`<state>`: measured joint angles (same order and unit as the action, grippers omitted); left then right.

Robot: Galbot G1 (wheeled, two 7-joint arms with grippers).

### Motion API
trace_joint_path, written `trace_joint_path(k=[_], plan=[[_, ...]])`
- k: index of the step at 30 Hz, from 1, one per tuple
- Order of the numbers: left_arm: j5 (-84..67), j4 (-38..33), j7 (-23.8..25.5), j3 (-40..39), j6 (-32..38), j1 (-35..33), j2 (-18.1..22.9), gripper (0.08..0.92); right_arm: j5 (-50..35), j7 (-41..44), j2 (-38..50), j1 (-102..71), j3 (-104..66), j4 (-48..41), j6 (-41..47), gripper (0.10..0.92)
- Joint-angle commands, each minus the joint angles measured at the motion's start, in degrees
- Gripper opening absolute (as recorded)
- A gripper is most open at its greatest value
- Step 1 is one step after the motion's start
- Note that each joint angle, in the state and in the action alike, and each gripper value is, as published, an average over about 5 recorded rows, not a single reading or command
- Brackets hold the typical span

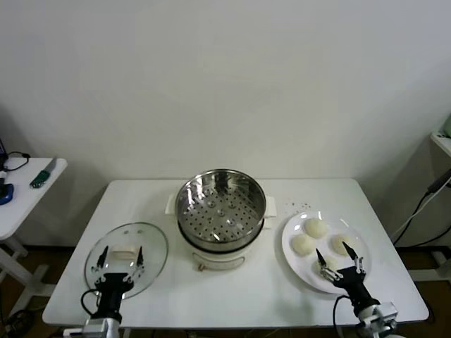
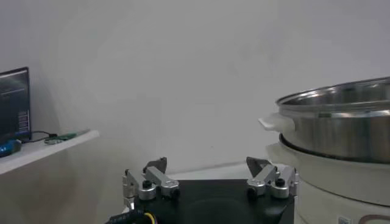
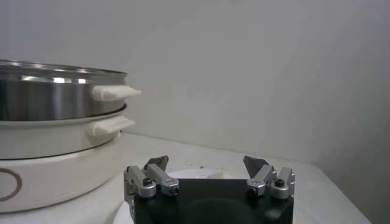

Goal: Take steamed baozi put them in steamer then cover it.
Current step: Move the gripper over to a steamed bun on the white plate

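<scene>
Fingers spread, both arms; four baozi; one steamer.

No text, brand, number or sign can be read anywhere in these views. The dark monitor screen at the edge of the left wrist view shows faint lines of writing, but they are too small to read.
</scene>
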<state>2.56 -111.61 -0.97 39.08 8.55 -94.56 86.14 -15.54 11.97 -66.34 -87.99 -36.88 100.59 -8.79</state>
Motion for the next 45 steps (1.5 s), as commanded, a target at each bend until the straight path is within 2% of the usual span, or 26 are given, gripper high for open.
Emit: trace_joint_path(k=[1,4,9,13,17,23,31,45], plan=[[0.4,0.4,-0.5,-0.2,1.3,-0.4,-0.2,0.823,4.1,4.5,6.4,6.3,-0.1,0.1,7.2,0.823],[0.5,0.7,-1.0,-0.6,1.9,-0.6,-0.3,0.823,5.4,10.0,12.2,10.6,0.9,-0.9,12.6,0.823],[0.7,1.6,-1.8,-1.5,3.1,-0.8,-0.9,0.823,7.7,26.5,27.1,20.2,4.9,-6.4,18.2,0.823],[0.5,2.2,-1.9,-1.8,3.5,-0.8,-1.3,0.823,11.6,39.0,36.1,30.3,12.4,-12.0,18.3,0.823],[0.3,3.0,-2.0,-2.0,3.6,-0.5,-1.6,0.823,18.4,47.6,39.5,43.6,23.7,-18.2,16.4,0.823],[0.2,3.4,-2.1,-2.0,3.2,0.0,-2.0,0.823,25.1,55.2,39.4,65.5,45.9,-26.4,13.4,0.823],[0.3,4.4,-2.8,-2.2,1.9,1.1,-2.1,0.823,25.0,58.4,32.9,88.3,73.1,-36.7,12.4,0.823],[-0.4,5.0,-3.1,-1.0,0.1,2.6,-3.0,0.823,25.1,58.2,16.0,95.3,85.5,-51.8,11.1,0.823]])
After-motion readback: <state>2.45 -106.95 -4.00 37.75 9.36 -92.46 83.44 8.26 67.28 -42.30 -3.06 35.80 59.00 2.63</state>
